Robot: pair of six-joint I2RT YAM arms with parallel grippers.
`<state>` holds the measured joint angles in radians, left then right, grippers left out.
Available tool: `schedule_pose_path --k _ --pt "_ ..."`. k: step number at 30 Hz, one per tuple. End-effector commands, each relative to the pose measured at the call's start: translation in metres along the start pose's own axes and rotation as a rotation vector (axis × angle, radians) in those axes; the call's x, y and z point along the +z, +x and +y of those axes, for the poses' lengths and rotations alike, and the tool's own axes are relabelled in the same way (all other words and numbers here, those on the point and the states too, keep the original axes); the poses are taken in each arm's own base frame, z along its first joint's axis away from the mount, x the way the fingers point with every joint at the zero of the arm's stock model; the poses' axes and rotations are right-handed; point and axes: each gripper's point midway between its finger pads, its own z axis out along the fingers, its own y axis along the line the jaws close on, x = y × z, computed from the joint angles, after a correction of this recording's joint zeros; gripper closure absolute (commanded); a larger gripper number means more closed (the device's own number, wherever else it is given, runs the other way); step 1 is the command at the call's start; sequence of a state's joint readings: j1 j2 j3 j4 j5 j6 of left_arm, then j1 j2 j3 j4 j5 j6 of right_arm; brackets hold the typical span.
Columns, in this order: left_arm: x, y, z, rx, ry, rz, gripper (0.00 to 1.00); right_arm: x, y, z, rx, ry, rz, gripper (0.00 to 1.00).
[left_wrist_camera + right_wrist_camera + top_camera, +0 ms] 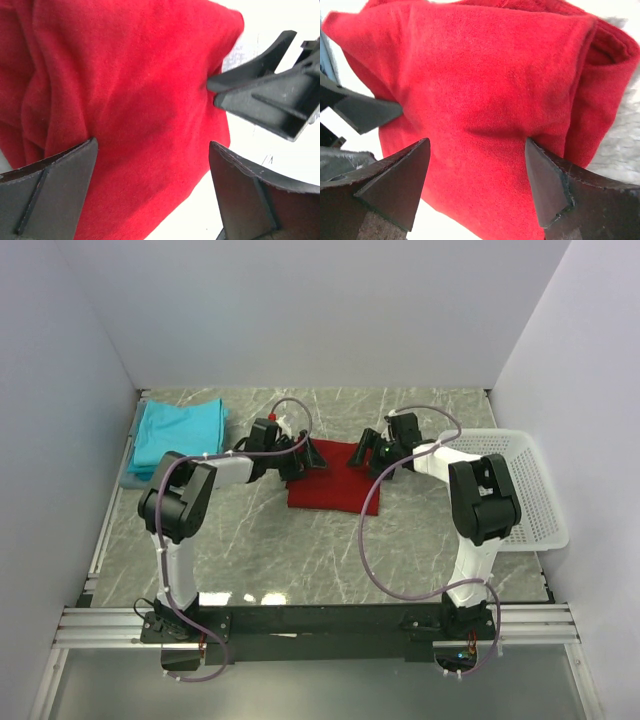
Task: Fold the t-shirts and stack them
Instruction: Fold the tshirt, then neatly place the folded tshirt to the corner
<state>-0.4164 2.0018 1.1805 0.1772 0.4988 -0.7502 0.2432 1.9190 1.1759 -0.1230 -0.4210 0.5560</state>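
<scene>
At the far left corner of the counter (300,560) you have the teal t-shirts (178,435) lying as a flat folded pile, which looks like the stack the next shirt should join.

Moving right, your left gripper (298,457) sits low over the far left corner of the red t-shirt (335,490). That shirt lies as a folded rectangle near the middle of the counter. In the left wrist view the jaws stand wide apart with red cloth between them, clamped on nothing.

Your right gripper (362,452) mirrors it at the shirt's far right corner. Its jaws are also apart, with the tips down against the cloth and nothing pinched.

I'd judge the two are set at matching corners so that you can take that far edge evenly from both ends and keep the fold square. The shirt is not yet on the teal pile, so the stacking is not done.

At the right edge, the white basket (520,490) stands apart from the shirt.
</scene>
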Motion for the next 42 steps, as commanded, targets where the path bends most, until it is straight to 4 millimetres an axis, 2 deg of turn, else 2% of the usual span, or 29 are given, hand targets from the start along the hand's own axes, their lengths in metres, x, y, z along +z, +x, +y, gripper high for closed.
schedule_pose_path --k 1,3,4,5,6,7,10,12,14,16,17,18,20,21,23,24,27,29,30,34,38,42 --pt "-0.014 0.025 0.014 -0.025 -0.048 0.024 0.01 0.012 0.047 -0.015 -0.006 0.056 0.099 0.17" --pt "-0.025 0.032 0.016 -0.023 -0.065 0.012 0.01 0.008 0.057 -0.019 -0.023 0.079 0.101 0.17" --pt "-0.031 0.049 0.028 -0.038 -0.088 0.031 0.01 0.007 0.063 -0.019 -0.028 0.088 0.105 0.17" --pt "-0.036 0.054 0.03 -0.041 -0.097 0.029 0.01 0.005 0.07 -0.018 -0.041 0.093 0.111 0.17" --pt "-0.045 0.051 0.025 -0.032 -0.096 -0.004 0.0 0.001 0.077 -0.022 -0.044 0.112 0.107 0.17" --pt "-0.053 0.067 0.038 -0.05 -0.129 0.007 0.01 -0.002 0.081 -0.023 -0.044 0.118 0.109 0.17" --pt "-0.075 0.083 0.043 -0.06 -0.179 -0.023 0.01 -0.013 0.1 -0.02 -0.073 0.126 0.111 0.17" --pt "-0.088 0.085 0.035 -0.048 -0.183 -0.051 0.0 -0.022 0.108 -0.011 -0.101 0.118 0.093 0.17" --pt "-0.096 0.095 0.036 -0.039 -0.241 -0.046 0.01 -0.028 0.109 0.0 -0.126 0.102 0.064 0.17" --pt "-0.104 0.091 0.018 -0.002 -0.235 -0.073 0.01 -0.042 0.099 0.018 -0.159 0.077 0.015 0.16" --pt "-0.109 0.089 0.018 0.006 -0.263 -0.095 0.01 -0.048 0.094 0.025 -0.174 0.071 -0.007 0.16" --pt "-0.118 0.083 0.007 0.021 -0.256 -0.123 0.0 -0.062 0.082 0.041 -0.193 0.048 -0.053 0.16" --pt "-0.13 0.068 -0.005 0.035 -0.265 -0.189 0.01 -0.078 0.066 0.056 -0.222 0.037 -0.122 0.16" --pt "-0.143 0.059 -0.015 0.04 -0.262 -0.233 0.0 -0.094 0.058 0.065 -0.23 0.019 -0.168 0.16" --pt "-0.159 0.046 -0.018 0.039 -0.293 -0.308 0.01 -0.119 0.047 0.072 -0.236 0.012 -0.255 0.15" --pt "-0.172 0.038 -0.024 0.044 -0.301 -0.347 0.01 -0.126 0.045 0.072 -0.233 0.016 -0.279 0.15" --pt "-0.189 0.02 -0.023 0.067 -0.353 -0.44 0.0 -0.149 0.043 0.063 -0.214 0.039 -0.367 0.14" --pt "-0.191 0.013 -0.021 0.113 -0.377 -0.446 0.0 -0.157 0.045 0.05 -0.194 0.074 -0.399 0.13" --pt "-0.185 0.011 -0.02 0.134 -0.373 -0.422 0.0 -0.168 0.042 0.047 -0.188 0.077 -0.436 0.13" --pt "-0.169 0.003 -0.008 0.133 -0.418 -0.393 0.01 -0.186 0.044 0.024 -0.153 0.133 -0.489 0.1" --pt "-0.147 0.003 0.004 0.107 -0.438 -0.36 0.0 -0.205 0.047 -0.001 -0.111 0.211 -0.551 0.06" --pt "-0.136 0.006 0.02 0.107 -0.473 -0.343 0.0 -0.216 0.049 -0.018 -0.077 0.263 -0.604 0.0"
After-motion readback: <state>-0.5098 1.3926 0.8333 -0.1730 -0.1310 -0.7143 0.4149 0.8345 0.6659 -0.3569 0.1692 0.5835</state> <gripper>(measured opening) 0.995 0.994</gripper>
